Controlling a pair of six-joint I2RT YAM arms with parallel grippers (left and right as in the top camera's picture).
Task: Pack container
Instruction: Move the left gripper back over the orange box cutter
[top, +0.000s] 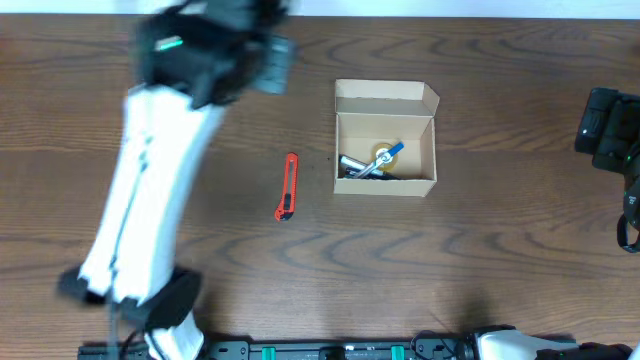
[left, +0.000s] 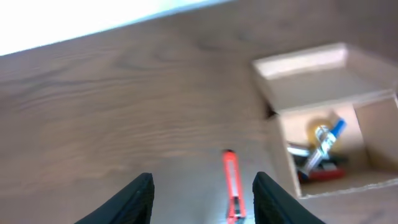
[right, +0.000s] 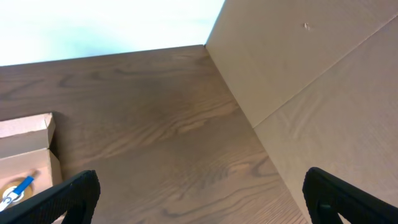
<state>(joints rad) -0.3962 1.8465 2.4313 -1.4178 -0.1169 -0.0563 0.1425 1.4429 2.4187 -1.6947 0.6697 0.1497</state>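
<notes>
The left tool (left: 204, 185) is hovering above the surface (top: 480, 250), half-spread and empty; an orange cutter (top: 288, 186) is lying just left of the open container (top: 386, 186), mid-surface; the right tool (right: 200, 180) is gaping wide, gripping nothing

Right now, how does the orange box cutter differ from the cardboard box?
The orange box cutter is slim and orange-red; the cardboard box is broad and tan. The cutter lies flat, outside and apart from the box; the box stands open, flap back, holding small items. Both rest on the wooden table.
</notes>
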